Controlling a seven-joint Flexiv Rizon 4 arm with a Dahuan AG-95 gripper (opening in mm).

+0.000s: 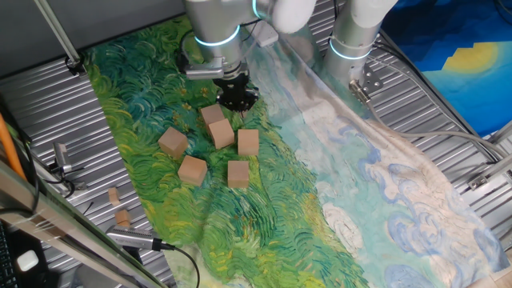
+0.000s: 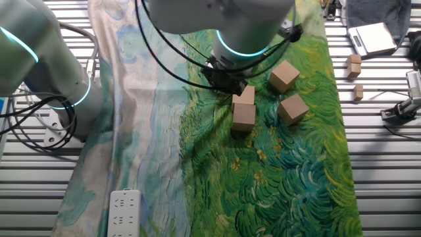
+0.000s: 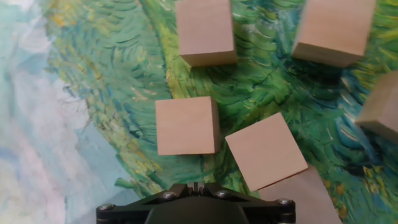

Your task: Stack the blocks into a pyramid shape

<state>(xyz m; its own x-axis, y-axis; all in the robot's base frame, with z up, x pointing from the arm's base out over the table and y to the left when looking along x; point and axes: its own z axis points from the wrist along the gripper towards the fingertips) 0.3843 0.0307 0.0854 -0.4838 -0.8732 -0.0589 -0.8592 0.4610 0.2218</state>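
We see a robotics lab: a workbench of ribbed metal slats (image 1: pixel 448 96), a painted cloth (image 1: pixel 264 216) spread over it, two robot arm bases (image 2: pixel 39 72), loose cables (image 2: pixel 26 131), and a power strip (image 2: pixel 123 212).

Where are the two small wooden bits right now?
In one fixed view, the two small wooden bits lie off the painted cloth on the metal table, left of the blocks.

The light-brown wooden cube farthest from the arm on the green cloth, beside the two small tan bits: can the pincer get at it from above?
Probably yes. That light-brown wooden cube stands apart from its neighbours with nothing on top; the pincer hangs above the cluster.
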